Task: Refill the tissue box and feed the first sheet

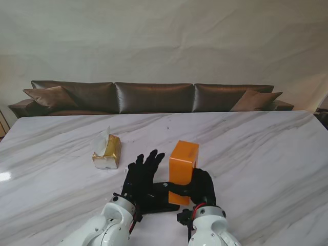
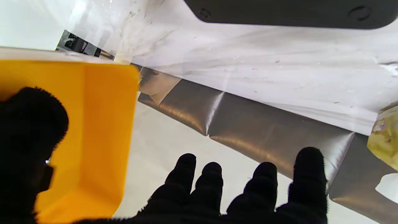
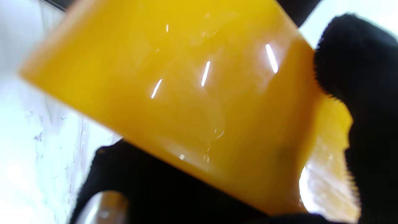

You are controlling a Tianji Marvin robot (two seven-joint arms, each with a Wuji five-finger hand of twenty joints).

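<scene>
Right robot hand (image 1: 201,187) grips the orange tissue box (image 1: 183,163) upright

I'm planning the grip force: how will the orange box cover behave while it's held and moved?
The orange box cover looks like a rigid, hollow shell, so probably light and stiff. Its glossy highlights suggest it may slip in the right hand. Held above the table, it would drop if released.

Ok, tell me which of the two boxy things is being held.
The orange box, gripped upright by the right hand; the gold tissue pack lies untouched to its left.
</scene>
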